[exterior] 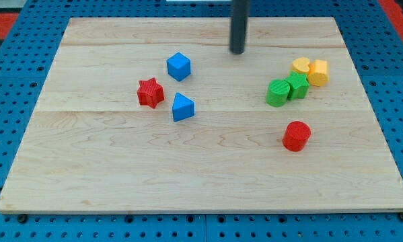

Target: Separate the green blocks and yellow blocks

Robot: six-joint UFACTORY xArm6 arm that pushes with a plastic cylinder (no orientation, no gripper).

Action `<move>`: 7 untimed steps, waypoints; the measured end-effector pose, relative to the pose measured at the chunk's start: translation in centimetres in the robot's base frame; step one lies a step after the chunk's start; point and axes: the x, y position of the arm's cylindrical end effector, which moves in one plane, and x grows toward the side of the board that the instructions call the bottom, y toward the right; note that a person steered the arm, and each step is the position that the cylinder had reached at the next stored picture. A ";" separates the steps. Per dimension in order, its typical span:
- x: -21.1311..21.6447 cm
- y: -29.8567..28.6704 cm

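My tip (237,51) rests on the bench (107,168) near the frame's upper middle; there is no hand here, only a bare rod holding nothing. The green and yellow blocks sit clustered right and a little below it: the green cylinder (278,93) touches the green block (297,86), which touches the yellow pair, one yellow block (301,65) and the yellow heart (318,72), just above-right. The line between the colours runs from upper left to lower right, so I judge my tip must enter from the cluster's upper left.
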 end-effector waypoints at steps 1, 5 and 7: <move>-0.4 11.5; 7.5 12.7; 12.6 8.6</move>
